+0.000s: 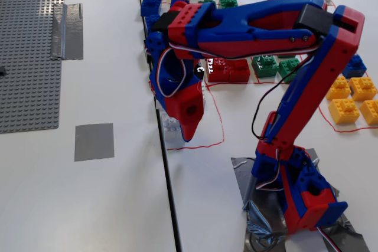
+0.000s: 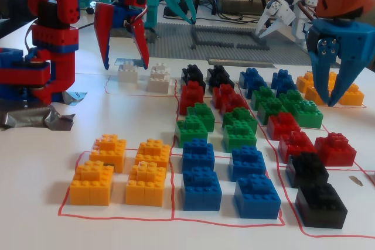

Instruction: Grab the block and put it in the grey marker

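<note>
The red-and-blue hand (image 2: 124, 62) hangs spread wide above two small white studded plastic bricks (image 2: 128, 73) on the white surface (image 1: 106, 205); centre over one, lower squarely before closing, then carry to the dark grey square patch (image 1: 94, 141)

The block (image 2: 128, 72), a white studded brick, sits upright in the upper left; the grey marker (image 1: 94, 141), a flat square, lies lower left, seemingly bare.
</note>
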